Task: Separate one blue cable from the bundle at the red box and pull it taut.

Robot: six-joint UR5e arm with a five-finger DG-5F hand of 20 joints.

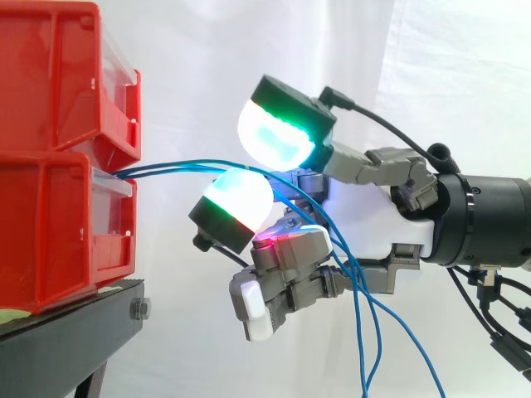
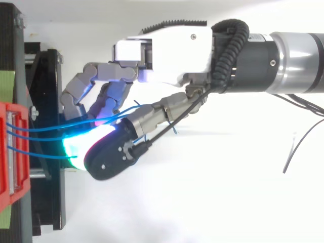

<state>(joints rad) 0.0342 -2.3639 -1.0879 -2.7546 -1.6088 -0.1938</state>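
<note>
White curtain (image 1: 465,75); red bins (image 1: 50,166) trail blue cables (image 1: 178,168); the hand (image 1: 382,211) curls fingers (image 1: 278,133) round them

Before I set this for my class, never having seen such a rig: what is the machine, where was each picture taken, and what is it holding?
It is a robot arm ending in a hand with glowing fingertips. One picture looks level from the side, the other down from above. Two red bins are stacked on a black stand before a white curtain. Thin blue cables run from the bins into the hand's curled fingers, which hold them, then hang down.
</note>
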